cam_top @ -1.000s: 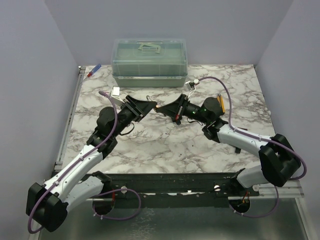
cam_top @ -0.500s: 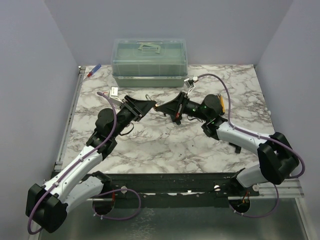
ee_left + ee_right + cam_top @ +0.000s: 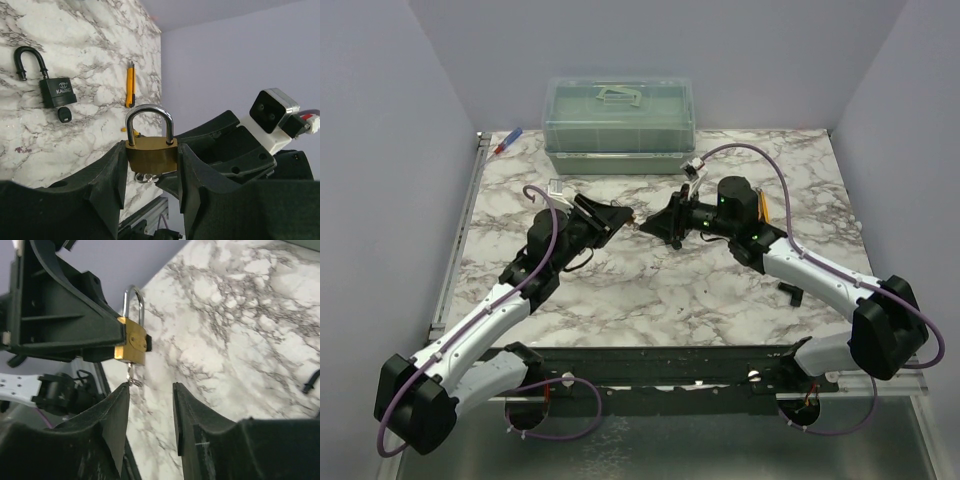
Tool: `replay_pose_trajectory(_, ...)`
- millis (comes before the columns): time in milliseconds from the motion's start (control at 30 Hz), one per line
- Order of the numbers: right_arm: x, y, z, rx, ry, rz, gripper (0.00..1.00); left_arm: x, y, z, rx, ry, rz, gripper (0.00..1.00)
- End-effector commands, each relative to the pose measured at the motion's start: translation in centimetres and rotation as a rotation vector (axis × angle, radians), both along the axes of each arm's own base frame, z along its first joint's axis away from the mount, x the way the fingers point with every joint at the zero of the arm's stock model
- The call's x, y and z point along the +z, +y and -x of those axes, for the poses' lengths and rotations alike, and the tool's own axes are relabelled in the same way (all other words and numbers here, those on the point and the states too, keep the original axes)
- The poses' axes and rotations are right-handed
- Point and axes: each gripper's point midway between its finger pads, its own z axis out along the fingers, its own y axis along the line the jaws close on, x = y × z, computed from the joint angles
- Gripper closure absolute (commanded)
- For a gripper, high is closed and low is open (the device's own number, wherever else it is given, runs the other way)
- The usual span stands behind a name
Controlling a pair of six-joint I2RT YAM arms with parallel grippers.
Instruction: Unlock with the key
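My left gripper (image 3: 151, 150) is shut on the body of a small brass padlock (image 3: 151, 152), whose silver shackle points up with both legs seated. A tiny silver key on a ring (image 3: 131, 376) sticks out of its underside. My right gripper (image 3: 150, 390) stands open just below that key, its left fingertip (image 3: 121, 392) touching the ring. From above, both grippers (image 3: 616, 214) (image 3: 653, 221) meet at mid-table. A black padlock (image 3: 57, 92) lies on the marble with its shackle raised, a round black-headed key (image 3: 64, 115) at its base.
A yellow utility knife (image 3: 129, 87) lies beyond the black padlock. A green translucent box (image 3: 618, 125) stands at the back of the marble table (image 3: 650, 285). A blue and red pen (image 3: 507, 142) lies at the back left corner.
My right gripper has opened, letting go of the silver key, and drawn back a little to the right. The left gripper still holds the brass padlock and has shifted slightly.
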Motion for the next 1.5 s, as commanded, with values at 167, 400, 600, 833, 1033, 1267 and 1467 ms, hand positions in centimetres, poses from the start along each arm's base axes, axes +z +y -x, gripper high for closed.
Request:
replay_pose_trajectory(167, -1.5, -0.4, 1.0, 0.061, -0.053, 0.050, 0.43, 1.8, 0.5, -0.9, 0.066, -0.003, 0.069, 1.00)
replay_pose_trajectory(400, -0.1, 0.8, 1.3, 0.096, -0.112, 0.005, 0.38, 1.8, 0.2, -0.9, 0.055, 0.007, 0.079, 1.00)
replay_pose_trajectory(600, 1.1, 1.7, 0.7, 0.076, -0.166, -0.026, 0.31, 2.1, 0.1, -1.0, 0.056, 0.005, 0.088, 1.00)
replay_pose_trajectory(833, 1.5, 3.0, 0.0, 0.055, -0.197, -0.040, 0.27, 2.4, -0.3, -0.7, 0.029, 0.009, 0.106, 1.00)
replay_pose_trajectory(1033, 2.0, 3.5, -0.8, 0.007, -0.232, -0.055, 0.27, 2.4, -0.4, -0.6, 0.022, 0.013, 0.113, 1.00)
replay_pose_trajectory(1267, 2.3, 3.9, -1.8, -0.056, -0.267, -0.057, 0.33, 2.3, -0.4, -0.5, 0.018, 0.017, 0.120, 1.00)
replay_pose_trajectory(1467, 2.3, 4.0, -2.5, -0.109, -0.289, -0.061, 0.48, 2.4, -0.5, -0.4, 0.014, 0.018, 0.129, 1.00)
